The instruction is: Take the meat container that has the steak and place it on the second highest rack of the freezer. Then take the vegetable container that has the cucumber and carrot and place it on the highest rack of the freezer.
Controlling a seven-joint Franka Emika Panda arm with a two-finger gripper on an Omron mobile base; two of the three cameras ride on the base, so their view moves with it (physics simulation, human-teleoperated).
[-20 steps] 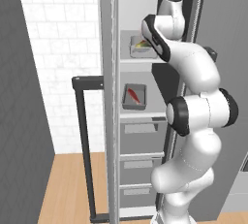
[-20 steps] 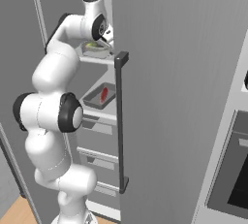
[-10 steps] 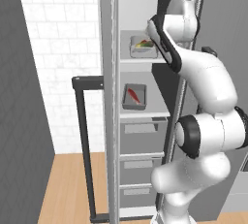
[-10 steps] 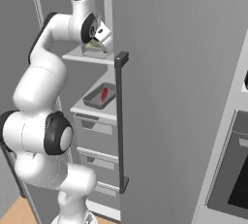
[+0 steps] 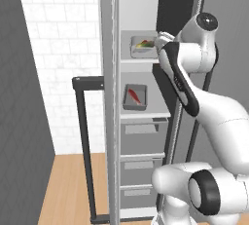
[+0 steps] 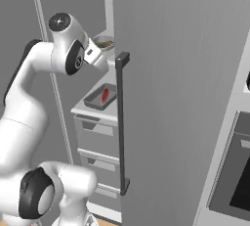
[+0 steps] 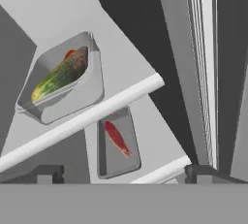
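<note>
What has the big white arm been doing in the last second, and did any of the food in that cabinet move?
The arm has drawn back from the highest rack and swung out of the freezer; its gripper is open and empty, jaws wide. The vegetable container with the cucumber and carrot stayed on that rack. The meat container with the steak stayed on the rack below.

Inside the freezer (image 5: 146,5): two trays, one (image 7: 63,85) up top, one (image 7: 117,143) a shelf below. One cucumber (image 7: 60,75), one carrot (image 7: 69,53), one steak (image 7: 116,138). Under the lower shelf, three drawers (image 5: 143,129). One bar handle (image 6: 122,122) on each door.
</note>
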